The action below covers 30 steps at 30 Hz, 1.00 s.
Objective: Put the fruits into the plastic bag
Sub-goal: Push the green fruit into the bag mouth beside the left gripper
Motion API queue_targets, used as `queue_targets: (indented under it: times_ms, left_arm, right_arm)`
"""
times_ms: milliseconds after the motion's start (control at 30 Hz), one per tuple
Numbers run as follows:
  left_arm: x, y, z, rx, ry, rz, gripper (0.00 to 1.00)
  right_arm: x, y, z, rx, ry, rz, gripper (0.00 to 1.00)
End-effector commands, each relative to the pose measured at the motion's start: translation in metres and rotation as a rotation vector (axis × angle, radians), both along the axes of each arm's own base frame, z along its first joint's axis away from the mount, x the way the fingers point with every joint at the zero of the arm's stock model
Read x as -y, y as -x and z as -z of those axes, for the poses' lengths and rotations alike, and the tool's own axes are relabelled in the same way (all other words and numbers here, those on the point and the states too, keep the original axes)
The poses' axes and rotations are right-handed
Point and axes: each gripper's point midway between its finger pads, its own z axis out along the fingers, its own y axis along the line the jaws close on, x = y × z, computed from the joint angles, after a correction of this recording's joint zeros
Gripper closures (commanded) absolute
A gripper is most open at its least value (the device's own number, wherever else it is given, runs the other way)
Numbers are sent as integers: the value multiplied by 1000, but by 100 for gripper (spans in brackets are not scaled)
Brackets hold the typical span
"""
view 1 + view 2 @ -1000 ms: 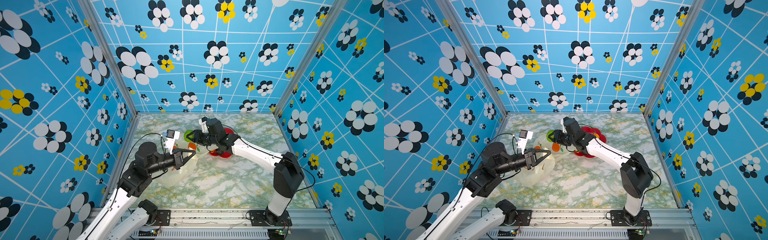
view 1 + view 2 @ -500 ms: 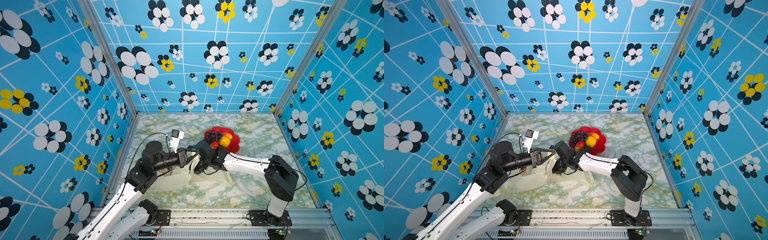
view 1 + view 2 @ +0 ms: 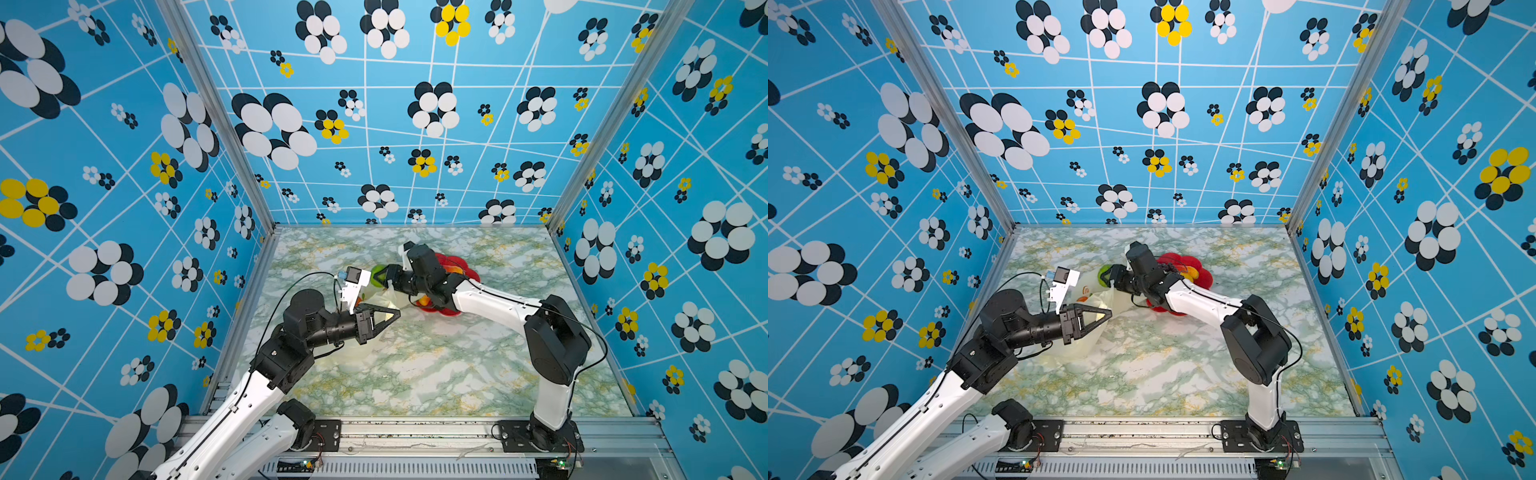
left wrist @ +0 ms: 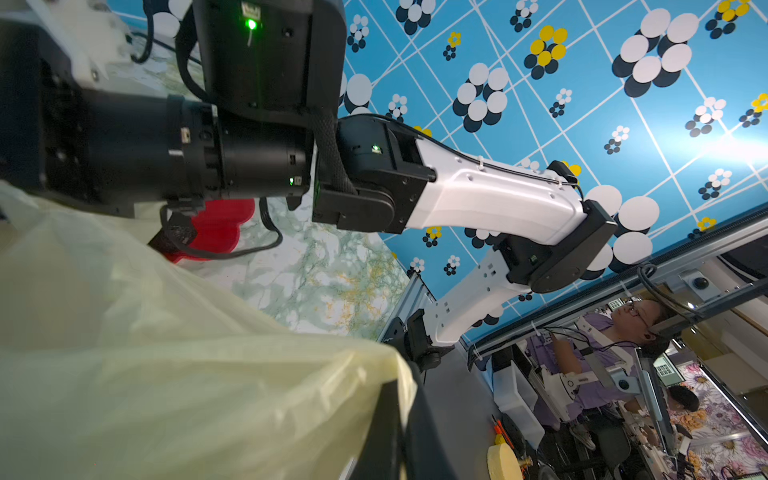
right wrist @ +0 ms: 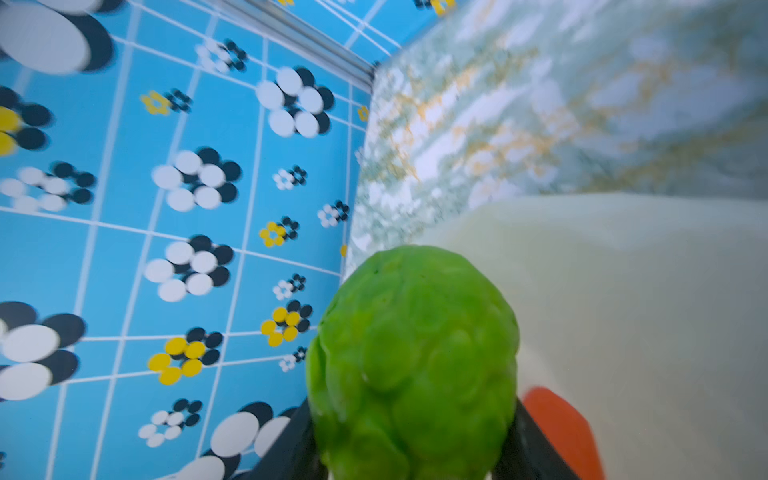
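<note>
Left jaws: we see the left gripper clenched flat on a pinch of the plastic bag, its two black tapered fingers meeting at a point in both top views; the left wrist view shows the film bunched against a dark finger.
Right jaws: the right gripper is grasping a green fruit, black fingers pressed to either side of it.
Green fruit: bright green, rounded, with a bumpy, scaled skin; in a top view it sits at the gripper tip, over the far edge of the bag and clear of the bench.
Plastic bag: thin, translucent, cream-yellow film, creased and slack; it lies on the bench between the two arms, its near edge lifted by the left gripper. We make out orange prints on it.
Plate: red, glossy, with a scalloped flower outline, just behind the right arm; yellow and orange fruits lie on it, partly hidden by the arm.
Bench: smooth top with a marbled green, white and ochre pattern.
Walls: blue panels printed with white lines and black, white and yellow flower shapes.
</note>
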Motion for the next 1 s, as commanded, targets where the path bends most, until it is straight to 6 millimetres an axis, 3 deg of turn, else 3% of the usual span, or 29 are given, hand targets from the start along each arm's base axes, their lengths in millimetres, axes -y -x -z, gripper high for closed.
queue_targets:
  times_ms: [0, 133, 267, 400, 567, 667, 733, 833, 967]
  left_arm:
    - [1, 10, 2, 31, 5, 41, 100]
    - [-2, 3, 13, 44, -35, -2, 100]
    - [-16, -14, 28, 67, -129, -134, 100]
    - [-19, -13, 32, 82, -115, -150, 100]
    - [-18, -9, 48, 63, -116, -134, 100]
    - [-19, -3, 62, 27, -145, -120, 100]
    - [-19, 3, 67, 4, -154, -98, 100]
    - [-17, 10, 77, -34, -165, -68, 100]
    - [-14, 18, 86, -67, -173, -33, 100]
  right_arm:
    - [1, -4, -60, 76, -141, -31, 65]
    - [9, 20, -37, 10, -102, -109, 65]
    - [29, 57, 9, -97, -38, -135, 66]
    - [42, 93, 48, -161, 28, -165, 66]
    - [36, 116, 82, -224, 97, -207, 65]
    - [31, 118, 96, -253, 113, -212, 65]
    - [30, 110, 95, -241, 118, -195, 65]
    - [23, 86, 77, -191, 107, -174, 66]
    - [3, 47, 20, -74, -4, -157, 66]
